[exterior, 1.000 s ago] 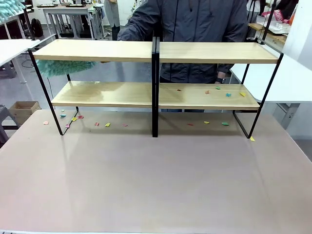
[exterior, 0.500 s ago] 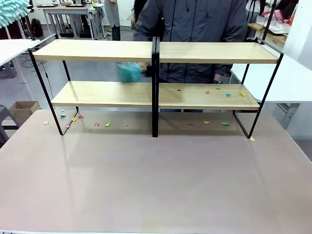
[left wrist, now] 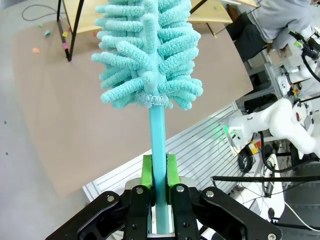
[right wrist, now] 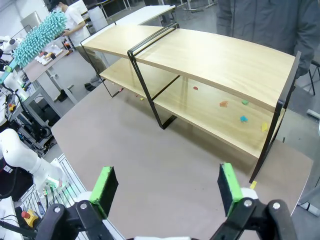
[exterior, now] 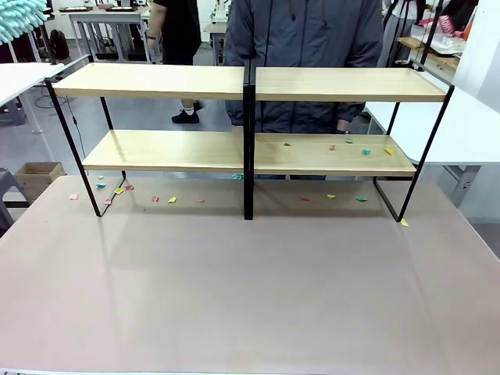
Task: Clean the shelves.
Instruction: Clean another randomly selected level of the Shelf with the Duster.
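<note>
Gripping a teal duster by its handle in the left jaws; holding the right jaws wide apart, facing the shelves (scraps littering lower board).

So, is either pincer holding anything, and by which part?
Left pincer clamps the teal duster by its handle, below the fluffy head. Right pincer is open, holding nothing.

The shelves on a dull brown table, with coloured bits strewn about.
The shelves stand across the table's far half, their black feet on its surface. Small paper scraps lie on the lower right board. More scraps lie on the table under the left section, a few lie under the right, and one yellow scrap lies just beside the right foot.
</note>
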Controlling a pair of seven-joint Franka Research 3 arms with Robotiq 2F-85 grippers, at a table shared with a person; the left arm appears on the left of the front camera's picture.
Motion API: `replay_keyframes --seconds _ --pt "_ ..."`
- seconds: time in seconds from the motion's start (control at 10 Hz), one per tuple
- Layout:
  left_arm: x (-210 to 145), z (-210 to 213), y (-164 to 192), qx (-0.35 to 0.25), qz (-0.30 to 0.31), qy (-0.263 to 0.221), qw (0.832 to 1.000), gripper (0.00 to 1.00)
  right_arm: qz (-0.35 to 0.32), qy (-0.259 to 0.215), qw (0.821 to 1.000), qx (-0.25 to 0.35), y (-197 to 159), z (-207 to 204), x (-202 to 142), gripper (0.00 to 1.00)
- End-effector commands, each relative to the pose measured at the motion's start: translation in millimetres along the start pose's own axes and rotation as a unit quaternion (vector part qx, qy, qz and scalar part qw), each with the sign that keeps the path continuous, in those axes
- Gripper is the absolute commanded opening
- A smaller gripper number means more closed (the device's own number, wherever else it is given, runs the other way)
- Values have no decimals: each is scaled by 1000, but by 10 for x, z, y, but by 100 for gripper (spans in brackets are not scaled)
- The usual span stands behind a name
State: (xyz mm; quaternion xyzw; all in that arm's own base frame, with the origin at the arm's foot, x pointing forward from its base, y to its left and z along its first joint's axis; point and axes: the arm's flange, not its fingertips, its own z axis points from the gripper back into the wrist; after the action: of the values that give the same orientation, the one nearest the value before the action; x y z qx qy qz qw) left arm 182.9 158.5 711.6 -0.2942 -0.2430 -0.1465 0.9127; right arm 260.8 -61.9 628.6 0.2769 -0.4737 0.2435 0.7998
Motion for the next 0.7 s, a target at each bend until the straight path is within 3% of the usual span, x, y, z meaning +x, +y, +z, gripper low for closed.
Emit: replay_keyframes --seconds 0.0,0.2,0.3,0.6 --pt "-14 16 -3 5 -11 3 1000 13 0 0 1000 1 0 -7 -2 100" --pt "0 0 0 0 0 0 1000 13 0 0 1000 1 0 -7 -2 100" --pt "116 -232 -300 6 -27 31 999 13 0 0 1000 1 0 -7 -2 100" --pt "171 -868 -1004 -51 -188 147 970 13 0 0 1000 1 0 -7 -2 100"
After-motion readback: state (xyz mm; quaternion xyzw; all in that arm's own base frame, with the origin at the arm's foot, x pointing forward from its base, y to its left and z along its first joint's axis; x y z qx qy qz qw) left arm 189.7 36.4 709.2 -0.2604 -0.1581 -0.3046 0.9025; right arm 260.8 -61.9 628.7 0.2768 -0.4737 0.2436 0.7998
